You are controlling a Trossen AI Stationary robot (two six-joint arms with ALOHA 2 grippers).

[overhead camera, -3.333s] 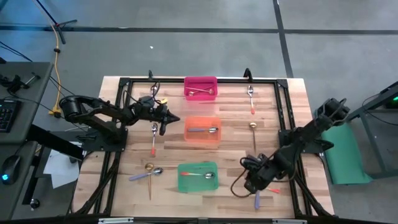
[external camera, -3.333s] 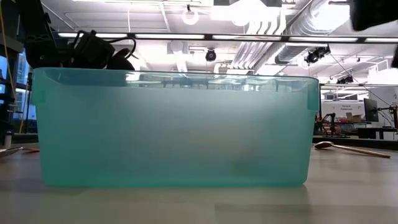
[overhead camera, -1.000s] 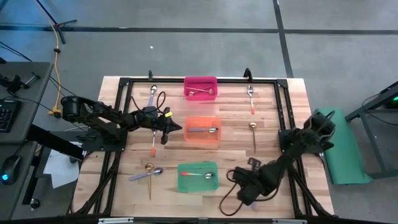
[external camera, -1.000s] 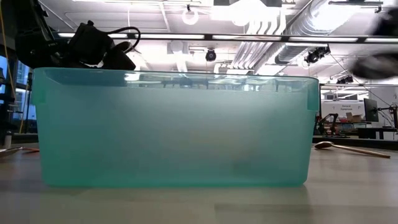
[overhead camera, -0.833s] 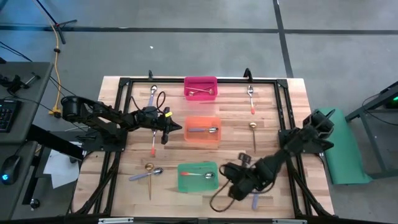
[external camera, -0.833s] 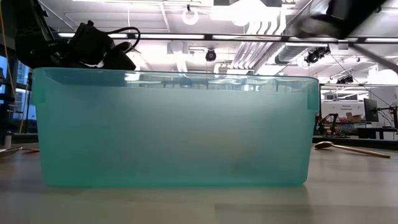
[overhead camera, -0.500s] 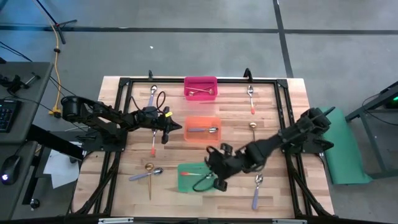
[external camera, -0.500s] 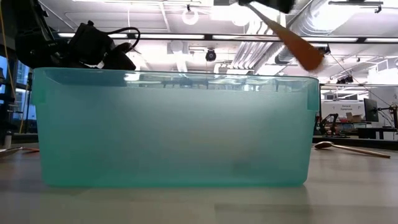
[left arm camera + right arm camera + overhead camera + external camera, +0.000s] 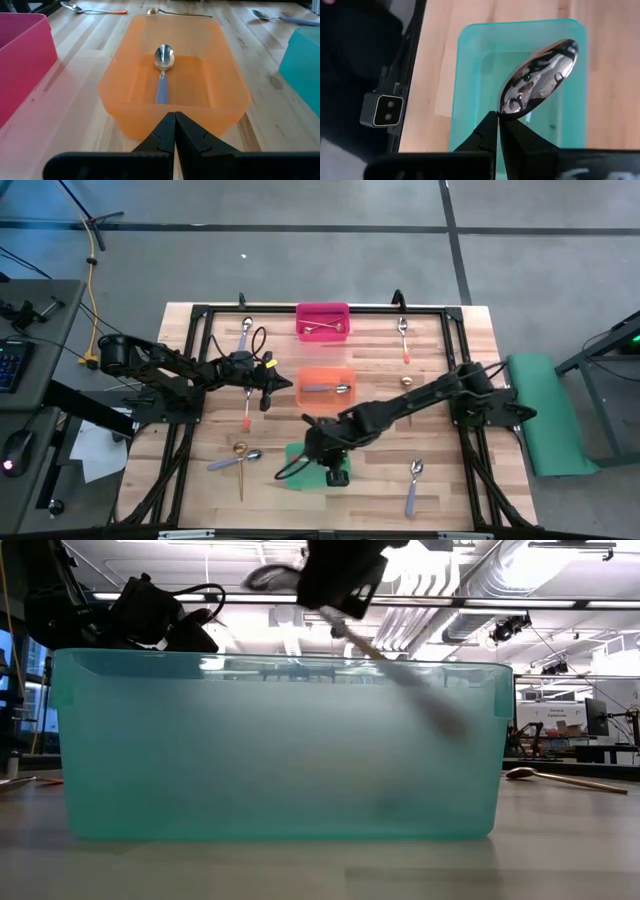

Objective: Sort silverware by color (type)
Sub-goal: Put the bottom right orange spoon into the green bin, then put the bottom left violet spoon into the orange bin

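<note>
My right gripper (image 9: 335,468) reaches across from the table's right and stands over the green bin (image 9: 300,465). It is shut on a spoon with a silver bowl (image 9: 540,90); its handle hangs below the fingers. My left gripper (image 9: 175,120) is shut and empty, just left of the orange bin (image 9: 325,388), in which a purple-handled spoon (image 9: 162,75) lies. Gold spoons lie in the pink bin (image 9: 322,320). More spoons lie flat on the table: purple-handled (image 9: 413,485), orange-red-handled (image 9: 403,340), and a gold and purple pair (image 9: 238,460). My right gripper pinches the spoon between its two fingers just behind the bowl (image 9: 506,111). The fingers slant down from the table's right. The spoon is lifted clear, and its bowl end (image 9: 445,720) sticks out past the fingertips, up above the green bin's rim, while its handle slants down.
A purple-handled spoon (image 9: 244,332) lies at the far left and an orange-red-handled one (image 9: 246,408) beside my left gripper. A gold spoon (image 9: 407,382) lies half under my right arm. A black frame (image 9: 455,370) runs around the table's edges.
My right gripper has swept from the table's near right toward the left, carrying the spoon, and now stands over the green bin with the spoon's bowl end up above its rim. A purple-handled spoon has stayed on the table at the near right.
</note>
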